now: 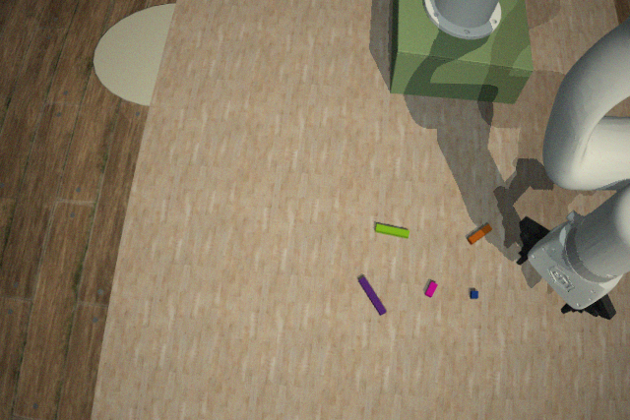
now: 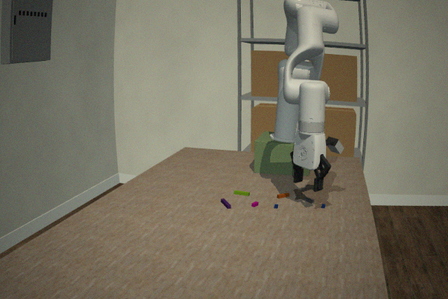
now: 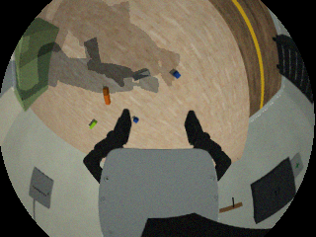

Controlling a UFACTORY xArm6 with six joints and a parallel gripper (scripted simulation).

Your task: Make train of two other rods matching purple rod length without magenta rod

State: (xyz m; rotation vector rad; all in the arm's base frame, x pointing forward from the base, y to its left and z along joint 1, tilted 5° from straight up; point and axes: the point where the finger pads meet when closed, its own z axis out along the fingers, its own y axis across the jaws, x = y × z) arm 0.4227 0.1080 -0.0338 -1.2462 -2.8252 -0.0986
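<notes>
Rods lie apart on the table [image 1: 244, 150] [image 2: 224, 245] [image 3: 207, 84], no train yet made. In the near part, the purple rod [image 1: 371, 294] [image 2: 225, 203], the length to be matched, lies at left, its long axis running from far left to near right. The magenta rod [image 1: 431, 288] [image 2: 254, 204], barred from the train, lies to its right, followed by the left blue rod [image 1: 473, 294] [image 2: 276, 206] [image 3: 135, 119]. The right blue rod [image 2: 323, 206] [image 3: 176, 74], hidden from above, lies well apart at right; it is the likely object of the next move. It lies below the tool [image 1: 543, 285] [image 2: 307, 184] [image 3: 159, 113], to the near right of the fingertips in the exterior view and forward of them in the wrist view. The tool stands wide, holds nothing, and is raised above the table. The approach turns on centring the fingers over this short rod; its direction, and any long axis, cannot be told. Farther off, the orange rod [image 1: 478, 233] [image 2: 283, 195] [image 3: 107, 95] slants from near left to far right. The lime rod [image 1: 392, 230] [image 2: 241, 192] [image 3: 93, 123], the probable partner (five plus one), lies left of it, long axis roughly left to right, right end slightly nearer.
</notes>
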